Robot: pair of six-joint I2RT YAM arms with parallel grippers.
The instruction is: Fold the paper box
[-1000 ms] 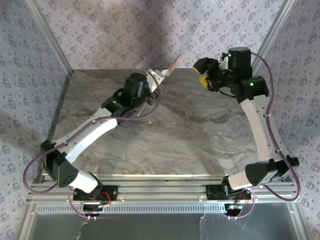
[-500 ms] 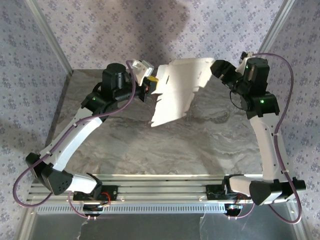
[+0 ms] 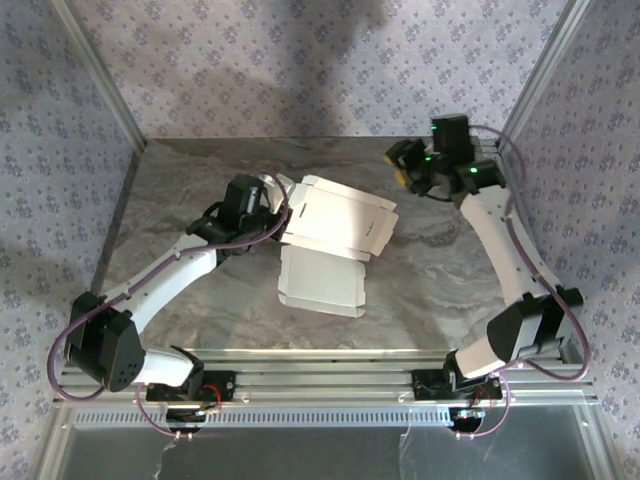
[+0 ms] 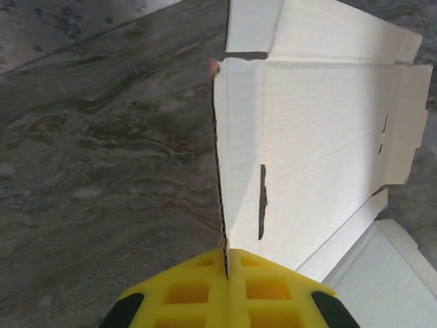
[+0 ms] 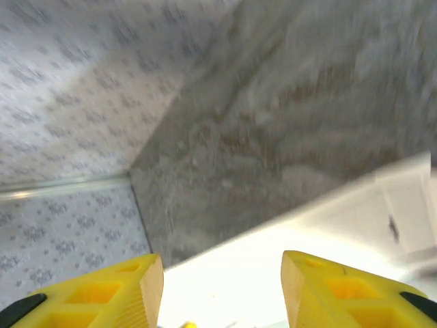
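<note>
While your right hand (image 3: 404, 164) partly closed, the paper box (image 3: 335, 230) fell toward the surface (image 3: 450, 295), unfolded. Your left hand (image 4: 227, 258) stayed clamped on its edge.

One paper box (image 3: 338, 222), one table (image 3: 450, 290), two arms, two tools.
Just a single creased sheet of card, pale side up, held up by its edge over the one marbled surface. Two arms: left arm (image 3: 170, 275), right arm (image 3: 505, 250). One tool apiece: left tool (image 4: 227, 254), right tool (image 5: 222, 258). Two yellow fingers (image 5: 321, 287) on each, four in all. Three patterned walls (image 3: 300, 70) around.
</note>
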